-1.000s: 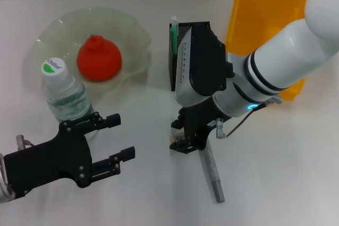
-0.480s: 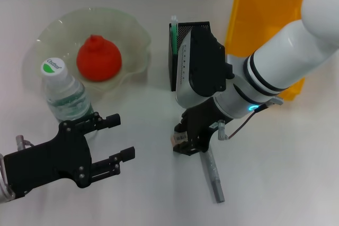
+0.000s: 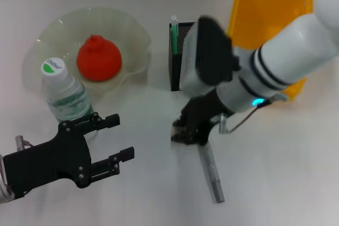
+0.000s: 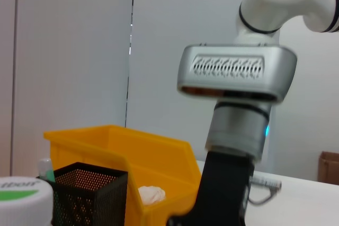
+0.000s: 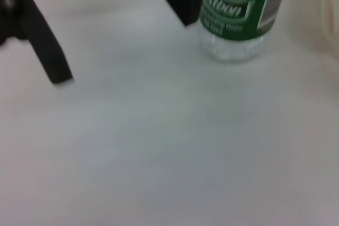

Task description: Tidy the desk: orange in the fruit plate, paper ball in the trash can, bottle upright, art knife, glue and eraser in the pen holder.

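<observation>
- While the eraser sits pinched in the right pincer just above the worktop, the glue lies flat beside it, not yet collected.
- The orange rests in the fruit plate; the bottle stands upright beside it.
- The art knife stands in the pen holder, and a paper ball lies in the trash can.
- By my judgement, only eraser and glue remain.
- The left pincer hovers spread near the bottle, idle.

desk: white, plain | wall: pale grey panels behind
</observation>
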You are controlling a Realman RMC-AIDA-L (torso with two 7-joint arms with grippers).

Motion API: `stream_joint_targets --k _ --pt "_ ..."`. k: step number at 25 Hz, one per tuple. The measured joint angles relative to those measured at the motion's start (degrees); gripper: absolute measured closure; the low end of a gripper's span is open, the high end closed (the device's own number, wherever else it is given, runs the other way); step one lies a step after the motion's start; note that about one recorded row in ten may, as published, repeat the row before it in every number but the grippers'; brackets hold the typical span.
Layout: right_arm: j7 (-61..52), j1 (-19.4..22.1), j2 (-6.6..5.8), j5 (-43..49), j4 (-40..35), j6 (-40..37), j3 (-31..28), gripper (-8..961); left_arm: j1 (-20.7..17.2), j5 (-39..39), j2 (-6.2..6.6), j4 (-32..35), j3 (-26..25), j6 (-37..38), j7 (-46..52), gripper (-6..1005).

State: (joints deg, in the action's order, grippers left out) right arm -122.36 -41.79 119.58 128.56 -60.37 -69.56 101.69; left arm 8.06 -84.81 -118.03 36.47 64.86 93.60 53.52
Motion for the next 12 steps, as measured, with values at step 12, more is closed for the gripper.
stream_joint_targets --k 12 --pt "-2.1 11.9 -0.09 -0.1 -25.4 -3.1 -21.9 709 0.3 0.0 -0.18 0.0 0.0 0.0 0.0 304"
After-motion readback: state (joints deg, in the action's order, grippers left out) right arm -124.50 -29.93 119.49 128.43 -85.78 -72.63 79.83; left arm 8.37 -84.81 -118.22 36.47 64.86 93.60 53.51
